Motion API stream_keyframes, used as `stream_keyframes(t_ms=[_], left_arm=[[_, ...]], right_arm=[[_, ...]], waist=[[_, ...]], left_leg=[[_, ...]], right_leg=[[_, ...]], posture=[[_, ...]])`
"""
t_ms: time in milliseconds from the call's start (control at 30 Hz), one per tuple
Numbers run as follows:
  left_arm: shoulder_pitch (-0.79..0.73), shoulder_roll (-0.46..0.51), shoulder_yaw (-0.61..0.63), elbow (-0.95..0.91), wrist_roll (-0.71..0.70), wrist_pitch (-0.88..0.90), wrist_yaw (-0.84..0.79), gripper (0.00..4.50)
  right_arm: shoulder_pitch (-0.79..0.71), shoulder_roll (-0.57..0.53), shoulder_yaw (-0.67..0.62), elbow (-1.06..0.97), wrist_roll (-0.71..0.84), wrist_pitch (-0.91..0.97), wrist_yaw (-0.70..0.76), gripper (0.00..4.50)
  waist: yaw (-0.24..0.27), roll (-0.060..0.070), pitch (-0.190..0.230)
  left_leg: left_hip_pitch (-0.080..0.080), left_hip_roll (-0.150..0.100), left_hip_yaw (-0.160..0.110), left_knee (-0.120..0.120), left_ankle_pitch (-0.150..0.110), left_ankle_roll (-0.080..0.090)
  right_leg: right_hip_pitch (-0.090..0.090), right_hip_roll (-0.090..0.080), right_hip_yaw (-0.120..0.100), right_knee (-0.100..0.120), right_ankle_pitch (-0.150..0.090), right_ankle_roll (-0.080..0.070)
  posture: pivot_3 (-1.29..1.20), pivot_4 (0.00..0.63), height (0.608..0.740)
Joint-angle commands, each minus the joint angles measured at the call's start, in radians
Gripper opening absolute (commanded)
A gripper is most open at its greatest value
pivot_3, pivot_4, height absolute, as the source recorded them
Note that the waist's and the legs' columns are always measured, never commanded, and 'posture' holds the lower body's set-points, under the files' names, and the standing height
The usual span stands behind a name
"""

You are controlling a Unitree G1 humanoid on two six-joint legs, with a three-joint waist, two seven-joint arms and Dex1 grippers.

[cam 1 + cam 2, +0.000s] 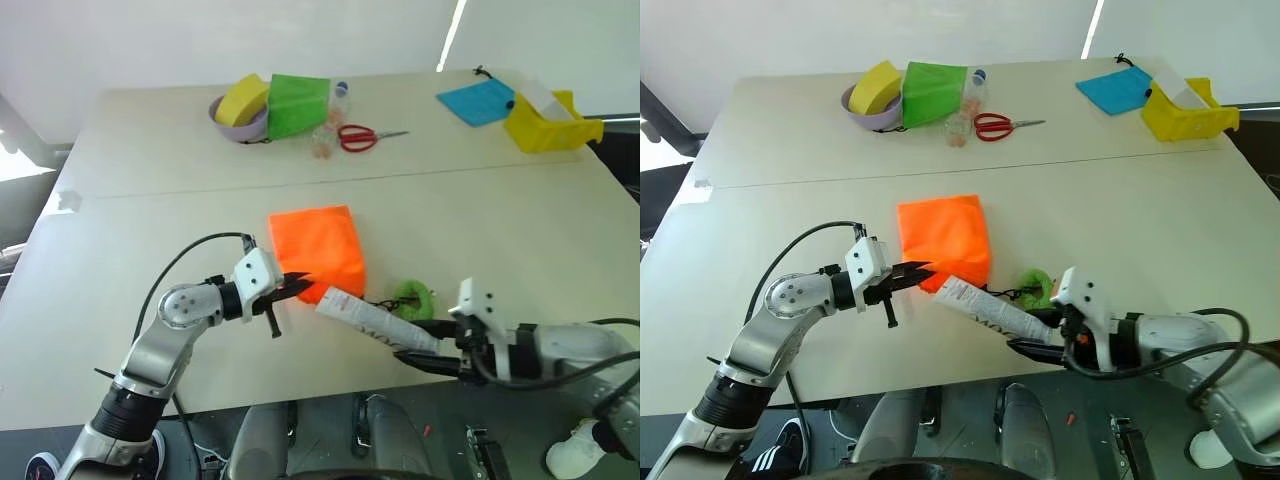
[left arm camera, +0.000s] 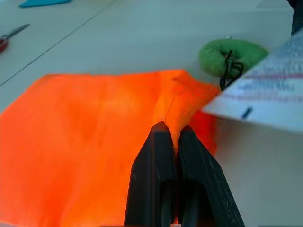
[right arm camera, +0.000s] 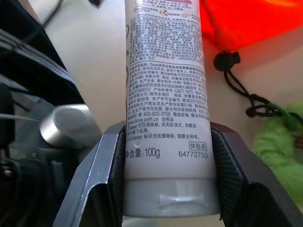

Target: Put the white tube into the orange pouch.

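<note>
The right tool [image 3: 165, 189] is clamped across the white tube [image 1: 372, 320] near its cap end; it looks light and squashy. Low centre, the left tool [image 2: 171, 137] pinches the limp orange pouch [image 1: 318, 248] at its rim

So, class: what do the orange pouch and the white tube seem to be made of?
Orange pouch: looks like woven fabric, matte; fine weave shows and it puckers where the left pincer pinches it. White tube: probably soft plastic, smooth with a slight sheen, printed text, cap end between the right pincer's fingers.
</note>
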Motion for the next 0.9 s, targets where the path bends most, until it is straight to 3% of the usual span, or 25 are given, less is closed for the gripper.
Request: stream_keyframes(t_ms=[33,500,900], left_arm=[[-0.006,0.001,0.024,-0.047,-0.034,-0.011,-0.006,0.00],[0.018,0.021,0.000,-0.093,-0.064,0.010,-0.045,0.00],[0.022,0.025,-0.018,-0.073,-0.036,0.003,-0.038,0.00]], right_arm=[[-0.007,0.022,0.044,0.004,-0.047,-0.053,-0.022,1.83],[-0.060,0.218,0.109,0.050,-0.099,-0.028,-0.211,1.83],[-0.237,0.381,0.231,0.061,-0.107,0.126,-0.363,1.83]], waist=[[0.000,0.000,0.000],[-0.002,0.000,0.000],[-0.003,0.000,0.000]], left_leg=[[-0.001,0.000,0.000,0.000,0.000,0.001],[0.001,0.002,0.001,0.004,0.000,0.000],[0.002,0.002,0.002,0.005,0.001,0.001]], right_leg=[[0.000,0.001,0.000,0.001,0.000,0.000],[0.000,0.004,-0.001,0.004,0.002,0.001],[-0.001,0.005,-0.001,0.008,0.002,0.001]], posture=[[0.00,0.150,0.740],[0.00,0.150,0.740],[0.00,0.150,0.740]])
